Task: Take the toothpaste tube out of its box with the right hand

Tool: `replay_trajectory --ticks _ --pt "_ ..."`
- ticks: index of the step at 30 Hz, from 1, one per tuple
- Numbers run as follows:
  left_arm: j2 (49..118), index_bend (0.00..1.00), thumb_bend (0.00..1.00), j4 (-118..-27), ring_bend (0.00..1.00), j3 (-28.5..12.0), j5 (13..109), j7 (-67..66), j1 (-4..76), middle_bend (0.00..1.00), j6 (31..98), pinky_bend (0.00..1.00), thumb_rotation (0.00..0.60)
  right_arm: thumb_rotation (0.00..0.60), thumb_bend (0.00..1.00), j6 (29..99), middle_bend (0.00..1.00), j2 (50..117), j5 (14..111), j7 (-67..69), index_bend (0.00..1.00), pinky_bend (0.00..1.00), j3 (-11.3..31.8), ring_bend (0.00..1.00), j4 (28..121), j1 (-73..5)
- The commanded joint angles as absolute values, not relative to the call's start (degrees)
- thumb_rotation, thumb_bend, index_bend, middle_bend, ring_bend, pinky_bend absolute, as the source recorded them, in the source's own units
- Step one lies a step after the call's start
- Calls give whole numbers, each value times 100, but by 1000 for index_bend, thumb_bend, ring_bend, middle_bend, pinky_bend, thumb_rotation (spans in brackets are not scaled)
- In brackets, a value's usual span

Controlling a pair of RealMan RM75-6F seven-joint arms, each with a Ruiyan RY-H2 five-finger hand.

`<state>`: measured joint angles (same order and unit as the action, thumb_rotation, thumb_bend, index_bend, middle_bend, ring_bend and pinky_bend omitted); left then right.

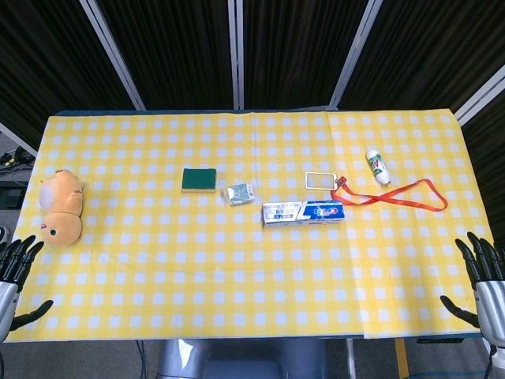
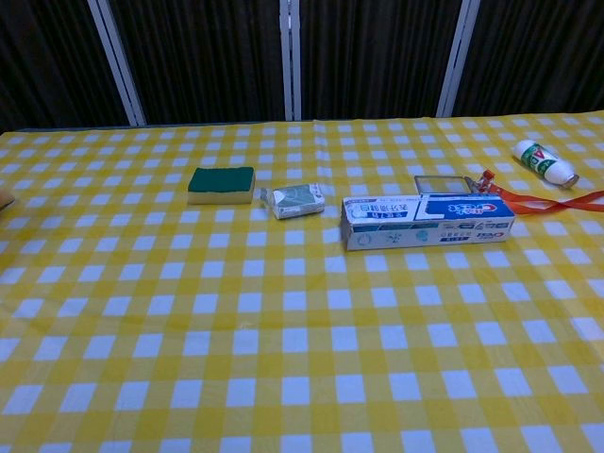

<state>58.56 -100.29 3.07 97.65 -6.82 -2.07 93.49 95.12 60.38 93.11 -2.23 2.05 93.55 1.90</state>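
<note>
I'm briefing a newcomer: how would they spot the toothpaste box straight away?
On the yellow checked tablecloth, look just right of centre. The toothpaste box lies lengthwise there, below the clear badge holder. It is the only long blue-and-white carton, far longer than the green sponge.

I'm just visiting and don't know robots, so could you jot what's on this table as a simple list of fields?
table cover: yellow-and-white checked cloth
task item: blue-and-white cardboard toothpaste box, lying flat near the middle, not held
left of box: small greenish packet, then green-topped sponge
behind box: clear badge holder on a red-orange lanyard
far right: small white bottle, lying down
left edge: orange plush toy
left hand: at the near left edge, holds nothing
right hand: at the near right edge, fingers spread, holds nothing
</note>
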Motion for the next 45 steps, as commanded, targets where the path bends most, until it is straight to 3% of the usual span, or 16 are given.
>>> replay_trajectory --ticks 1,9,17,25,34,38,45 --pt "5867 0 0 -10013 0 295 9763 -646 -214 0 9371 0 600 600 0 9472 0 6025 9307 -194 0 0 195 0 9362 181" --pt "5816 0 0 -10024 0 259 9623 -488 -143 0 9216 0 600 600 0 8607 0 5891 9096 -6 0 0 324 0 9548 -323" --pt "5891 0 0 -10025 0 180 9412 -524 -4 0 8939 0 600 600 0 6384 0 5763 8272 -92 0 0 967 0 9723 -1869" --pt "5991 0 0 -9964 0 97 9051 -609 131 0 8601 0 600 600 0 4751 0 6614 7272 -647 0 0 1402 0 9189 -3276" --pt "6075 0 0 -9881 0 24 8716 -664 251 0 8308 0 600 600 0 3951 0 7614 6169 -1123 0 0 1449 0 8344 -4155" --pt "6103 0 0 -9827 0 9 8606 -666 294 0 8209 0 600 600 0 3918 11 8135 5688 -1507 7 0 1357 0 7869 -4458" --pt "6150 0 0 -9797 0 -3 8494 -734 332 0 8132 0 600 600 0 3955 114 8713 5292 -1961 88 10 1187 7 7187 -4782"
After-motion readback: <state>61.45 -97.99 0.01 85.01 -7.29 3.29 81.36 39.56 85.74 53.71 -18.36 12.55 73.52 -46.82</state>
